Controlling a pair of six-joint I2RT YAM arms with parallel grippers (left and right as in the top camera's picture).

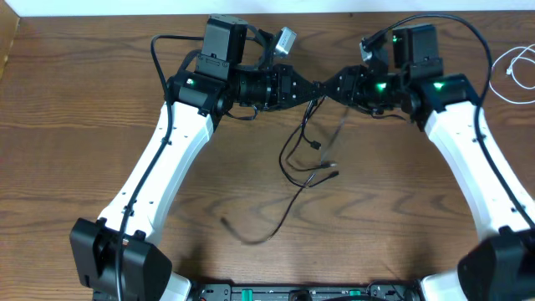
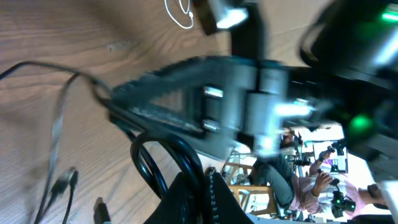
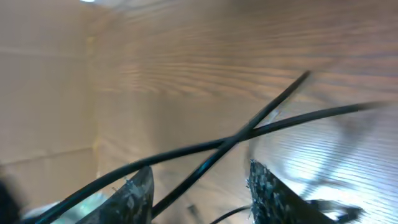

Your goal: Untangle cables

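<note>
Above a wooden desk, the left hand looks clenched on the black cables, whose tangled ends trail onto the wood. The right hand is released, strands crossing between its fingers. Best to close on one strand, then draw apart slowly.

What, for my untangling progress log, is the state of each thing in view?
black cables: crossed and tangled, rising to the grippers, ends trailing on the table.
white cable: loosely coiled at the right table edge, untouched.
left gripper: tip to tip with the right one; shut.
right gripper: open, black cables crossing between its fingers.
</note>
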